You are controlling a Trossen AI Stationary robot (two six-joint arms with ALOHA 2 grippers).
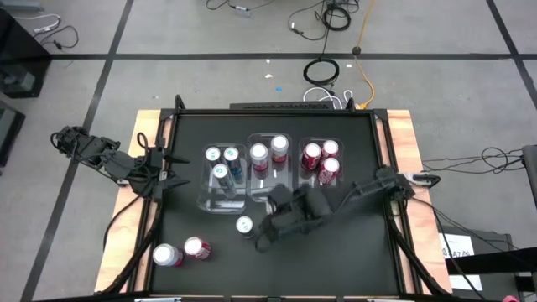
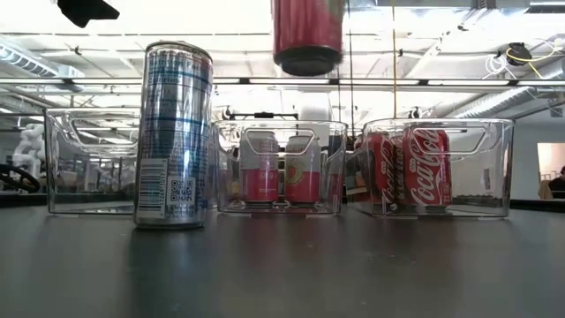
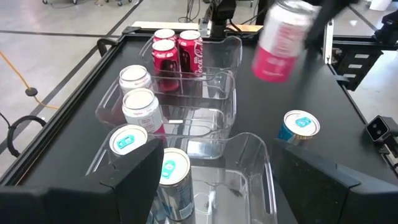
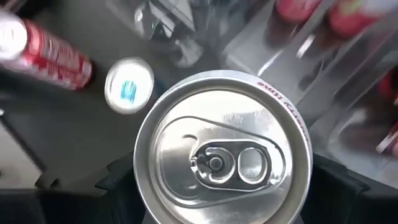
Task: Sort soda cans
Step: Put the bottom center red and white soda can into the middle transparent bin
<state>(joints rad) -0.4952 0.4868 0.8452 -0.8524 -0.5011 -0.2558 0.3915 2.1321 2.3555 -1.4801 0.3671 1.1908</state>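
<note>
Robotics lab or test bay, not a home. Black table (image 1: 277,252) on a plywood base, standing on a grey floor (image 1: 168,33) marked with dark tape lines. Loose cables (image 1: 323,71) coil on the floor behind it — one orange. The low view shows an open industrial ceiling (image 2: 441,53) with strip lights and exposed pipes.

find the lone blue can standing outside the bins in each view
High view: blue can on bare table, just below the clear bins in the picture.
Low view: large, left of centre.
Left wrist view: on the table beside the bins.
Right wrist view: its top shows past the held can, at.
Shared landmark: the bins.
</note>
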